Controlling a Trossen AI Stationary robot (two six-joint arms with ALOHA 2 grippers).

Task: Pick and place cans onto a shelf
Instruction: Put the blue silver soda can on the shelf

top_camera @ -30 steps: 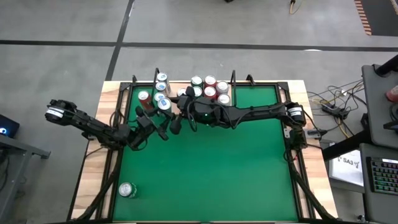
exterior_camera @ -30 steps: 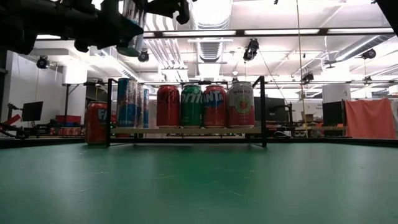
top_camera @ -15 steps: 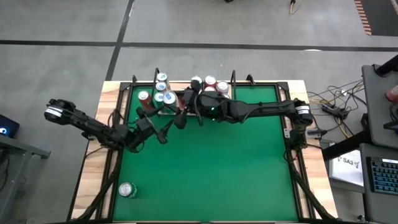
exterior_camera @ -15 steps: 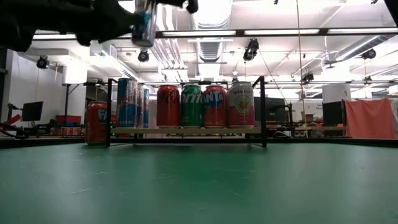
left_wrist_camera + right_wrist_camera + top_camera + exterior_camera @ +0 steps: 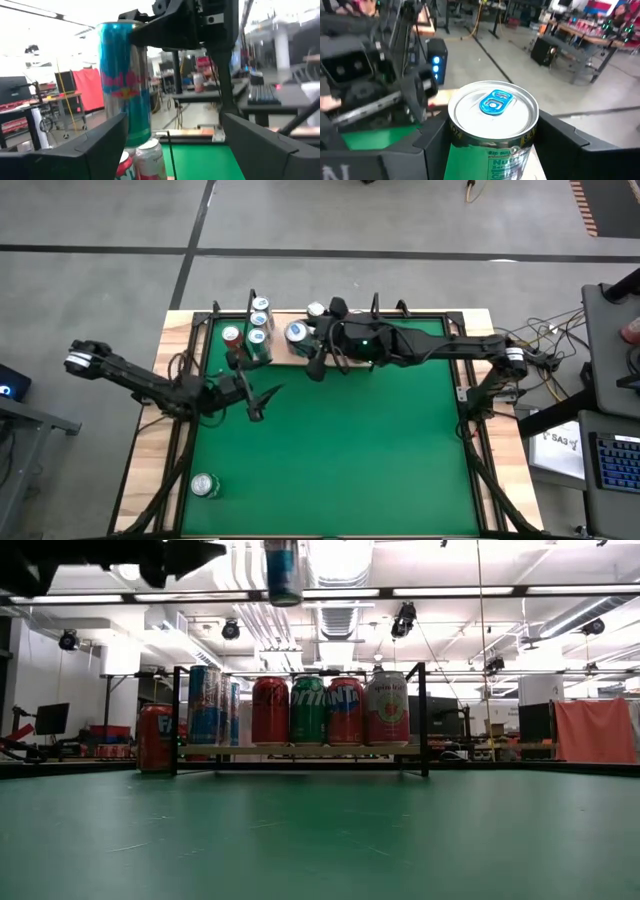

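A tall blue can (image 5: 125,85) with a silver top (image 5: 493,112) hangs high above the shelf (image 5: 300,750), with my right gripper (image 5: 493,150) shut on it. The shelf stands at the table's far edge. Several cans (image 5: 327,710) stand upright in a row on its wooden board, red, green and pale. My left gripper (image 5: 265,400) is open and holds nothing. It stands on the table's left side, nearer than the shelf, and points up at the held can. My right gripper pinches the can's upper body, just under the rim (image 5: 465,137), between its two fingers. The fingers (image 5: 432,145) lie level and reach in from the table's right side. The can hangs upright, lifted clear above the cans on the shelf.
A red can (image 5: 155,738) stands on the table just left of the shelf. Another can (image 5: 204,485) stands alone near the table's near left corner. Black wire uprights (image 5: 423,720) rise at the shelf's ends. The green middle of the table (image 5: 350,450) is free room.
My right gripper has carried the blue can up and toward the table's right, from beside my left gripper to above the shelf's row. The can stays upright. My left gripper has drawn back a little toward the near edge and tipped upward.
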